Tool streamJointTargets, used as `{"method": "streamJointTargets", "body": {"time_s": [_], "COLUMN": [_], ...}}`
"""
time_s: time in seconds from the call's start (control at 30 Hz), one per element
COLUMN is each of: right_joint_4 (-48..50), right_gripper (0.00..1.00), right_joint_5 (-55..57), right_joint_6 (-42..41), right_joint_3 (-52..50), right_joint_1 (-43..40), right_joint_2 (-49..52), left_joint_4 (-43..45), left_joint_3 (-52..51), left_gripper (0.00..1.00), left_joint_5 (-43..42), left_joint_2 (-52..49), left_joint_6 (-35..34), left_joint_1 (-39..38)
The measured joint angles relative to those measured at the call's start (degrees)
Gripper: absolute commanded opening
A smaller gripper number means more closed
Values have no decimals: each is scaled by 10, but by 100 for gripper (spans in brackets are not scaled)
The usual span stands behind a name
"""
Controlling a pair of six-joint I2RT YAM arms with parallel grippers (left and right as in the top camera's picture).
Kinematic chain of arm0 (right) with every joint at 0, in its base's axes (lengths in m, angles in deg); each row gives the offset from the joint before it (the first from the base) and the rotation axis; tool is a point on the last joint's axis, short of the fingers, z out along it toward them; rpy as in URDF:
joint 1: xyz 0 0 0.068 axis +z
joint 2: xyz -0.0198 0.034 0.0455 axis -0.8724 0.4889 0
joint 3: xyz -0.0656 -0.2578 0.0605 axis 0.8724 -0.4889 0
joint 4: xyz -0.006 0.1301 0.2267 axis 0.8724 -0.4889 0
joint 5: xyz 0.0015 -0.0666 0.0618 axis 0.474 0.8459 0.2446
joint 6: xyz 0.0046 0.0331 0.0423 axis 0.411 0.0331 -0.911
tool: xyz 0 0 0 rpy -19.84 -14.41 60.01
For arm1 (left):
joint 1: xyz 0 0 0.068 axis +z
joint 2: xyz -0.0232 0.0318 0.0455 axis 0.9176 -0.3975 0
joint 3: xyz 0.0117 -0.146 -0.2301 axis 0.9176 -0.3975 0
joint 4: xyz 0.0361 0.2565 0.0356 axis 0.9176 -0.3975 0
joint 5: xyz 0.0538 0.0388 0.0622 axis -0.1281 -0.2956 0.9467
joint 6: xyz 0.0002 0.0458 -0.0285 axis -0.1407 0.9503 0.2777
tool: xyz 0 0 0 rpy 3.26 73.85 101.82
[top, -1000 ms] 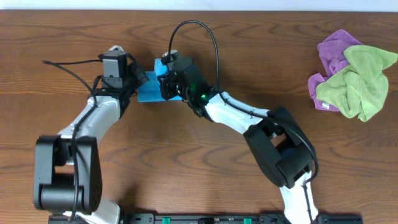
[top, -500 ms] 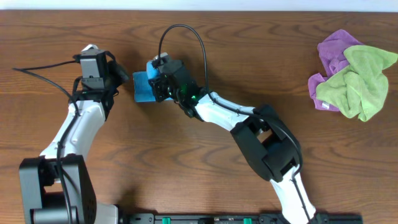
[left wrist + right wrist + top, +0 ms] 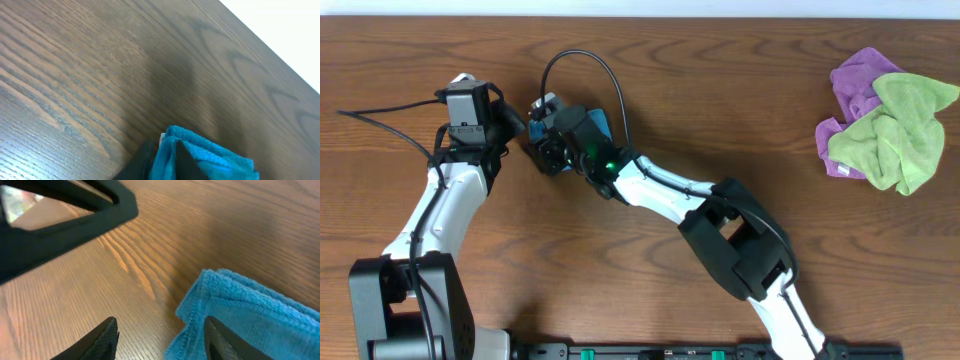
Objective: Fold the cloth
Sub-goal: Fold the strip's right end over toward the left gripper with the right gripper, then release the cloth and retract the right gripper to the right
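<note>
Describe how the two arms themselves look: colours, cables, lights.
Both the left arm and right arm have white links joined by bulky black joints and black wrist housings. A thin black cable loops above the right wrist; another trails from the left. A green light glows on the right wrist. The jaws are black.

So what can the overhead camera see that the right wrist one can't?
Only overhead: the left arm and right arm whole, plus a green cloth lying partly over a purple cloth at the right end of the table. Only right wrist: its own spread fingers and the layered edge of the blue cloth close up. Both: that blue cloth on the wooden table.
</note>
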Motion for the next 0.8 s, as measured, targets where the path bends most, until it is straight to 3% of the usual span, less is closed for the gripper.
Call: {"method": "streamJointTargets", "body": {"time_s": [0.13, 0.23, 0.27, 0.37, 0.57, 0.8], "right_joint_4": [-23, -48, -63, -100, -195, -424], "right_gripper": [66, 95, 99, 99, 99, 99], "right_joint_5": [7, 17, 18, 24, 29, 30], "right_joint_6": [0, 4, 9, 9, 9, 37], "right_joint_3": [1, 1, 1, 1, 2, 5], "right_joint_1": [-10, -23, -30, -44, -77, -122], "right_joint_2": [-1, -8, -15, -37, -124, -260], "left_joint_4": [-1, -2, -2, -3, -4, -25], "left_joint_3": [0, 0, 0, 0, 0, 0], "left_gripper": [43, 65, 74, 95, 95, 95], "left_joint_5": [0, 0, 0, -3, -38, -118], "left_joint_2": [1, 6, 9, 15, 21, 21], "left_joint_6": [0, 2, -2, 3, 1, 0], "left_joint_1": [5, 9, 9, 10, 10, 10]}}
